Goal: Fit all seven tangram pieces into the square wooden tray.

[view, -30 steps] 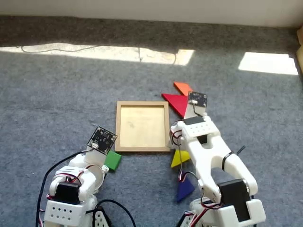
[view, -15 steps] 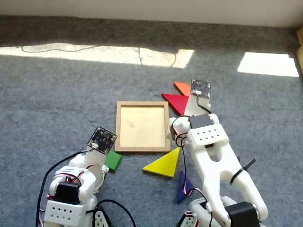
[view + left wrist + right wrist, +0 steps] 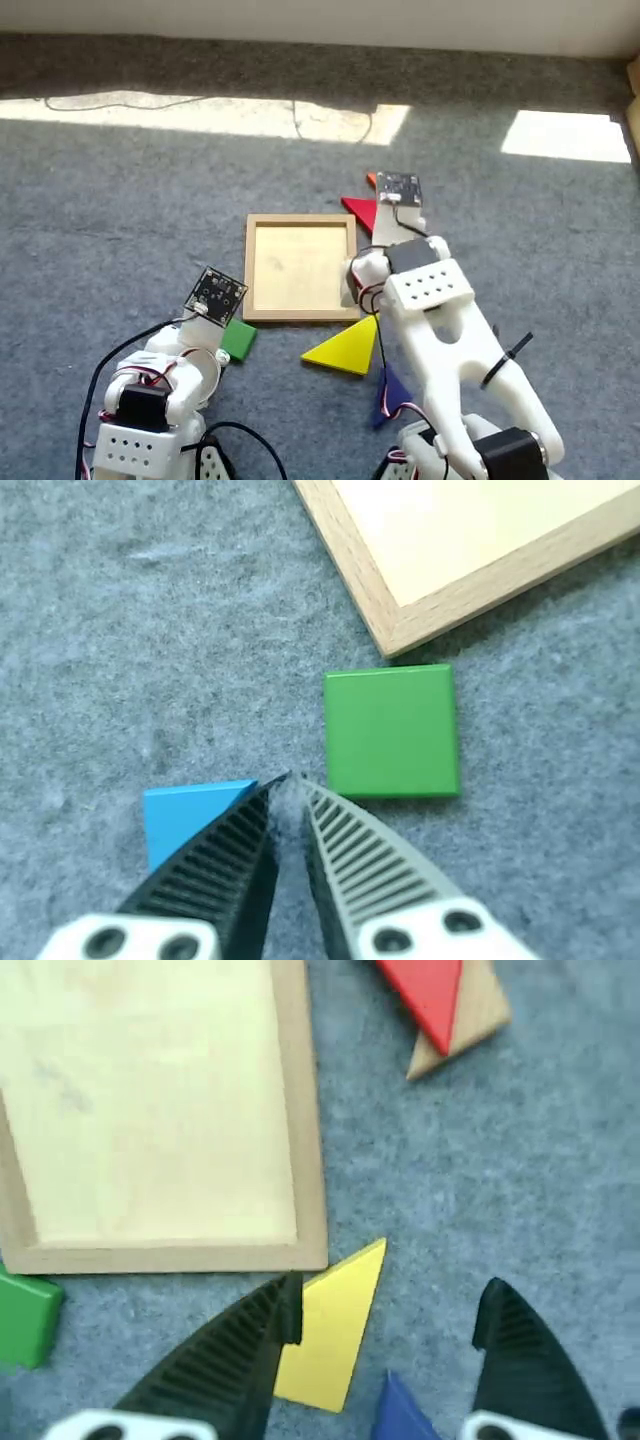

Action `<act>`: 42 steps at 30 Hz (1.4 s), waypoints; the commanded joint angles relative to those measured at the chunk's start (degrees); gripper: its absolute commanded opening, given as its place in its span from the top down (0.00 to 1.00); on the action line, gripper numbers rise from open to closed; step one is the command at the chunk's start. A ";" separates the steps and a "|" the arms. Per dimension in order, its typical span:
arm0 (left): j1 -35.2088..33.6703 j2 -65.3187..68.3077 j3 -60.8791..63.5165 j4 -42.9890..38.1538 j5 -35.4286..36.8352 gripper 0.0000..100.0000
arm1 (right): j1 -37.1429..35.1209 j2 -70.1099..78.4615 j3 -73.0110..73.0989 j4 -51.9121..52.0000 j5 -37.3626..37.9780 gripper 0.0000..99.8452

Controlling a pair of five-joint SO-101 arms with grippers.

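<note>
**Change.** A second ago the right arm (image 3: 430,300) lay across the yellow triangle (image 3: 345,348), and we saw only a small patch of it, further right. Half a second ago the arm had stretched forward and the triangle lay in full view at its present spot. Since then we log only the wrist swinging left toward the tray (image 3: 300,315). The triangle has not stirred.

**Meaning.** We judge the piece shifted but not placed. The tray floor is bare, with none of the seven pieces in it. A fresh grasp looks necessary.

**Yellow triangle.**
- It lies flat on the carpet outside the tray, off the tray's near right corner.
- One sharp tip points at that corner, just beside it. We cannot tell whether they touch.
- The long edge runs aslant from that tip away to the robot's left and faces the tray's near rim.
- The square corner is turned toward the robot.

**Right gripper** (image 3: 388,1305). Its fingers are spread wide and hold nothing. It hangs over the triangle's tip end.

**Left gripper** (image 3: 290,780). Its fingers are pressed together and empty. It sits between the green square (image 3: 392,730) and the light blue triangle (image 3: 190,815).

**Other pieces.** The red triangle (image 3: 362,212) lies beside the tray's far right corner. The dark blue triangle (image 3: 390,395) lies near the right arm's base.
</note>
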State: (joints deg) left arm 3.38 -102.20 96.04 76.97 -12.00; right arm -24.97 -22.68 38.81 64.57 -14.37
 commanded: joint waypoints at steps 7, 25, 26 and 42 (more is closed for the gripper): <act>0.57 -1.98 1.01 0.35 -0.53 0.99 | 4.79 -1.98 -7.34 -8.66 21.54 0.73; 0.57 -1.98 1.01 0.35 -0.53 0.99 | 6.29 20.26 -17.98 -9.63 53.10 0.72; 0.57 -1.98 1.01 0.35 -0.53 0.99 | 6.29 21.14 -18.68 -9.63 54.77 0.72; 0.57 -1.98 1.01 0.35 -0.53 0.99 | 6.90 34.51 -19.74 -21.32 61.19 0.75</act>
State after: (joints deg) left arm 3.38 -102.20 96.04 76.97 -12.00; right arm -18.99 12.31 21.67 45.76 46.29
